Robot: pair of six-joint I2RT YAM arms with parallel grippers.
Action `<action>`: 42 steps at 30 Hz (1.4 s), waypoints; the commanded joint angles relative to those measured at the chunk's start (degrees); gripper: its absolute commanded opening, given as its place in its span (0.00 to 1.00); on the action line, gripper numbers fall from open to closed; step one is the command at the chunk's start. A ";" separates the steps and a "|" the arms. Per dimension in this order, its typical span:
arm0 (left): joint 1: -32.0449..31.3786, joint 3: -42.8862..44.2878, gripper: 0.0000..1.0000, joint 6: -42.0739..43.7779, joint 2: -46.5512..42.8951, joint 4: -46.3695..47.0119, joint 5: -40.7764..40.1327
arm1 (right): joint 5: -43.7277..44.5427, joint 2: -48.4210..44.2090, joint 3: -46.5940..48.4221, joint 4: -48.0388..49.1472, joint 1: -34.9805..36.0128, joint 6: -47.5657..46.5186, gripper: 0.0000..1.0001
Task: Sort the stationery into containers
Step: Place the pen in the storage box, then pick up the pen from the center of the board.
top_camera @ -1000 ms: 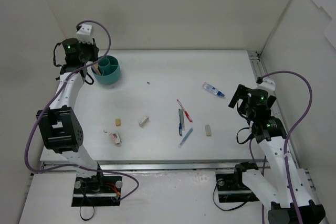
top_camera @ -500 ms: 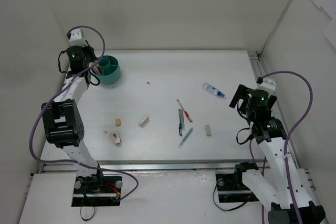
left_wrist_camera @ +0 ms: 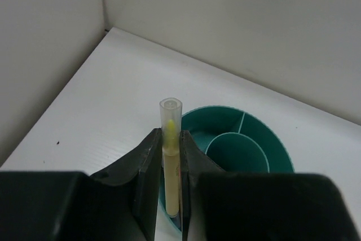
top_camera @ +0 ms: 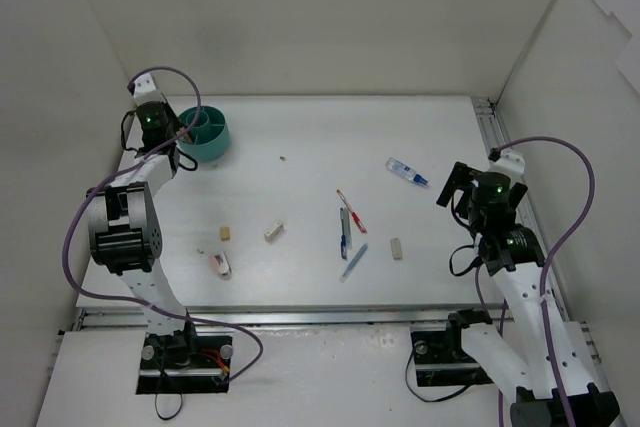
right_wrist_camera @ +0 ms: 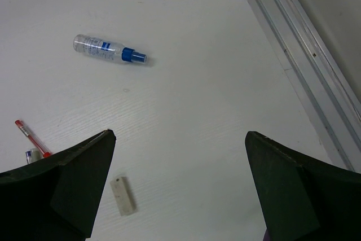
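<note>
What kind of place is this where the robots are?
Probably a robot lab test booth: two arms bolted to a white table, plain white walls boxing it in, and pens and a teal cup laid out.

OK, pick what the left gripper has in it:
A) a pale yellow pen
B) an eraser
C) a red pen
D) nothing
A: the left wrist view shows the left gripper shut on a pale yellow pen with a clear cap, by the rim of the teal cup.
</note>
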 commanded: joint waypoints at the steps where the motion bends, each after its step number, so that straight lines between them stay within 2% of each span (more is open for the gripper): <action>1: -0.57 -0.87 0.11 -1.74 -1.03 6.69 -5.18 | 1.94 -0.91 0.04 3.47 -0.09 -0.58 0.98; 11: -1.10 -2.11 0.15 -2.89 -0.94 7.31 -3.88 | 1.15 -6.00 -1.81 3.30 -0.17 -0.58 0.98; 13: -1.10 -1.49 0.20 -3.24 -1.02 5.21 -3.44 | 1.15 -6.62 -2.07 3.12 -0.09 -0.49 0.98; 14: -1.10 -1.23 0.24 -3.50 -1.29 4.33 -3.61 | 1.15 -7.15 -2.33 3.04 -0.17 -0.40 0.98; 15: -1.10 -1.48 0.37 -4.37 -1.90 3.45 -4.13 | 1.15 -7.32 -2.51 3.21 -0.17 -0.31 0.98; 17: -1.62 -3.67 0.45 -5.26 -3.22 3.53 -4.40 | 0.71 -7.94 -2.77 3.04 0.08 -0.22 0.98; 18: -1.62 -4.73 0.53 -6.13 -4.79 4.49 -4.49 | 0.71 -7.94 -2.69 3.12 -0.17 -0.14 0.98; 20: -1.62 -7.71 0.59 -6.40 -8.03 5.20 -4.58 | 0.18 -8.03 -2.60 3.03 -0.09 -0.14 0.98; 22: -1.62 -8.95 0.69 -4.92 -10.42 4.42 -3.44 | -0.87 -8.12 -2.51 2.86 -0.09 -0.22 0.98; 23: -1.62 -9.31 0.76 -4.21 -13.04 1.89 -3.17 | -1.39 -8.03 -2.60 2.77 -0.17 -0.22 0.98; 24: -2.14 -9.22 0.97 -3.34 -14.46 0.12 -2.74 | -1.66 -8.12 -2.51 2.68 -0.09 -0.31 0.98; 25: -2.15 -9.13 1.00 -1.59 -16.04 -1.46 -2.21 | -2.97 -8.03 -2.51 2.68 -0.17 -0.23 0.98; 28: -3.55 -10.44 1.00 2.46 -22.80 -5.77 4.80 | -5.87 -7.68 -2.51 2.33 -0.17 -0.23 0.98; 29: -4.43 -10.63 1.00 6.22 -25.87 -7.96 7.44 | -6.40 -7.59 -2.60 2.24 -0.26 -0.05 0.98; 31: -6.79 -10.98 1.00 10.19 -28.70 -10.87 17.09 | -7.63 -7.68 -3.04 2.07 -0.26 0.21 0.98; 32: -7.68 -11.07 1.00 15.86 -31.15 -14.36 21.57 | -7.90 -7.68 -3.13 1.89 -0.26 0.30 0.98; 33: -8.90 -11.24 1.00 19.66 -32.39 -16.05 30.23 | -8.16 -7.68 -3.21 1.80 -0.26 0.48 0.98; 35: -14.50 -12.12 1.00 28.08 -35.63 -22.00 35.57 | -9.39 -7.85 -3.13 1.19 -0.26 0.83 0.98; 37: -19.53 -13.78 1.00 31.73 -37.75 -24.76 36.73 | -10.36 -7.77 -3.22 0.49 -0.17 0.83 0.98; 38: -24.86 -14.31 1.00 33.92 -39.33 -27.29 36.73 | -10.36 -7.50 -3.04 0.05 -0.17 1.00 0.98; 39: -27.61 -14.84 1.00 36.29 -39.95 -28.45 34.73 | -10.28 -7.50 -3.04 -0.04 -0.17 0.92 0.98; 42: -36.13 -17.21 1.00 35.19 -41.36 -31.45 30.25 | -9.84 -7.06 -3.13 -0.74 -0.26 1.88 0.98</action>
